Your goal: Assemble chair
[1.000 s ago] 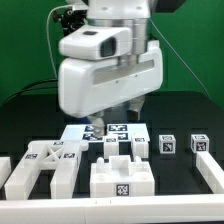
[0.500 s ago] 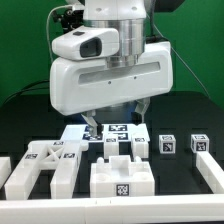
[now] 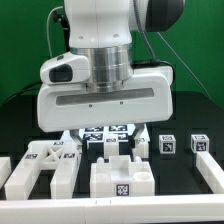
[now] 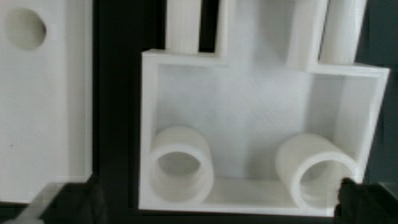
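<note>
My gripper (image 4: 199, 208) stands wide and holds nothing. Its two dark fingers (image 4: 54, 205) sit to either side of a white recessed panel (image 4: 249, 110) that lies just under me. In the wrist view I count two round sockets (image 4: 178, 165) in that recess and one round hole (image 4: 25, 30) in a neighbouring panel (image 4: 36, 110), which is cut off at the edge. In the exterior view the chair parts lie in the foreground on the black table (image 3: 185, 110): two small cubes (image 3: 168, 145), one tagged block (image 3: 122, 180), one ladder-like frame (image 3: 50, 163), and one long bar (image 3: 212, 172) at the exterior view's right. My arm (image 3: 105, 85) hides part of my fingers there and part of the marker board (image 3: 108, 130).
</note>
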Controlling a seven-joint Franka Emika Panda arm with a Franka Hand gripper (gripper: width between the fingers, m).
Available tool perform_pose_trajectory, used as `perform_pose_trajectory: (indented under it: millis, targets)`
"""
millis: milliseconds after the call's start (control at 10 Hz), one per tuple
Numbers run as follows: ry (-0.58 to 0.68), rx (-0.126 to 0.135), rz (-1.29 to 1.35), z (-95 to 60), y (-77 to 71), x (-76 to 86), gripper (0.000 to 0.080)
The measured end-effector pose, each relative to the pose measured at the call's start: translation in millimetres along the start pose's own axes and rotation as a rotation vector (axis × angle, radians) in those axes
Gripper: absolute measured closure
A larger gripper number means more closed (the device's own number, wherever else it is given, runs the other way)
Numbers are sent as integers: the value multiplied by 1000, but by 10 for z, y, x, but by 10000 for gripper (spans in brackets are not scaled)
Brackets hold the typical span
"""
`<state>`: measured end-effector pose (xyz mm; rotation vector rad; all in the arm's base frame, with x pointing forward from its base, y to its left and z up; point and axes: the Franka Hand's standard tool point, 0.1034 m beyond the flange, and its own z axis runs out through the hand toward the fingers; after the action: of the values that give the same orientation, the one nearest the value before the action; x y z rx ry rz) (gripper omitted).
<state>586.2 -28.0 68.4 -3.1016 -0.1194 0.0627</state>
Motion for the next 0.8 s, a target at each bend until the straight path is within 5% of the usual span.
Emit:
perform_pose_trajectory:
  millis: [800]
  targets:
    - [-8,-5,-11,401,-3,-46,150]
